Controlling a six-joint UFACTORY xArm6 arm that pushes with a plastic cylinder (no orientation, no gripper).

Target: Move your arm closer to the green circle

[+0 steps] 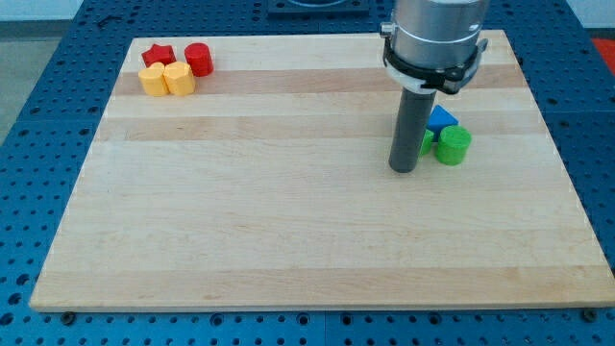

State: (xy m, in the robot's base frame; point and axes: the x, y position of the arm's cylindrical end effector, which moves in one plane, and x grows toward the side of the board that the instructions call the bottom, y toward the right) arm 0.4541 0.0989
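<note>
One green circle (453,145) sits just right of my tip (403,169). No claw exists, so nothing is grasped. Overshooting might shove it into the blue block (441,118).

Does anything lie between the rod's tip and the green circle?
In the camera view, my tip stands just left of the green circle. A second green block, mostly hidden behind the rod, sits between them; its shape is unclear.

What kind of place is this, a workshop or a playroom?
Probably a robotics lab: a wooden board lies on a blue perforated bench, and my tip stands beside the green circle.
</note>
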